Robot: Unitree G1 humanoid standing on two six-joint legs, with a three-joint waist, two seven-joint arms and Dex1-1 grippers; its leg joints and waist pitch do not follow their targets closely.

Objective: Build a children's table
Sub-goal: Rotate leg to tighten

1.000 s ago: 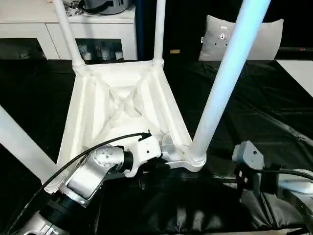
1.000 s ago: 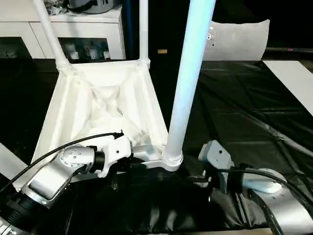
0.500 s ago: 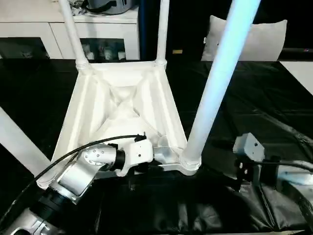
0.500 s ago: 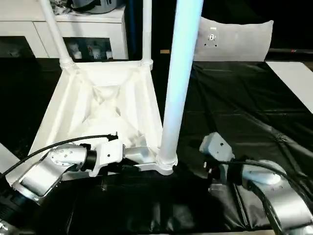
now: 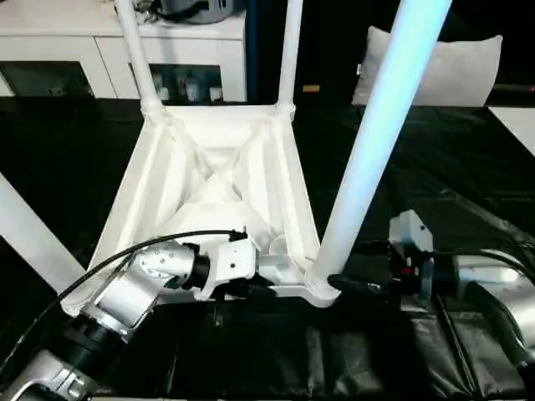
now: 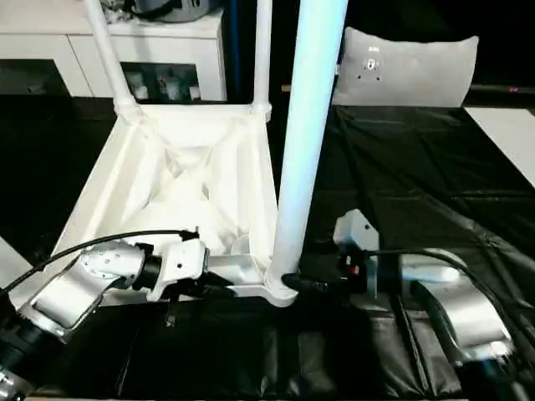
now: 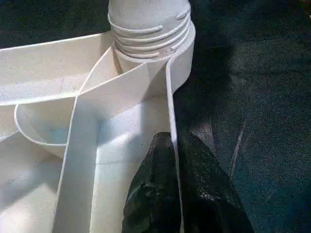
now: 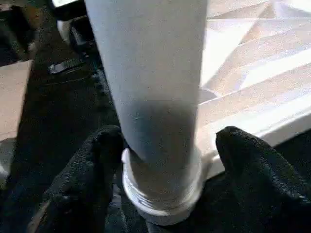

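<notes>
**Upturned white table gripped at its near rim, right fingers either side of a leg**

The small white plastic children's table [image 5: 219, 188] lies upside down on the big black-covered work table [image 5: 468, 167], its cross-ribbed underside facing up and its long tapered tubular legs rising from the round corner sockets. Two thin legs stand at the far corners, a third slants away at the near left, and the near right leg [image 5: 372, 142] rises tall and pale through the middle of the head views.

The left gripper [image 7: 174, 194] is clamped on the thin rim wall of the tabletop's near edge: in the left wrist view one black finger lies inside the wall and the other outside, pressed together on it, just beside the ribbed collar of the near right socket. The silver left forearm [image 5: 125, 296] reaches in from the near left with a black cable looping over it.

The right gripper [image 8: 163, 160] sits low at the base of the near right leg, with its black fingers [image 8: 248, 170] spread apart, one on each side of the leg just above the threaded collar. One finger lies close against the leg; the other stands clear of it, so the leg is straddled and not squeezed.

Behind the work table stand a white cabinet [image 5: 67, 42] and a pale cushion [image 5: 468, 67].
</notes>
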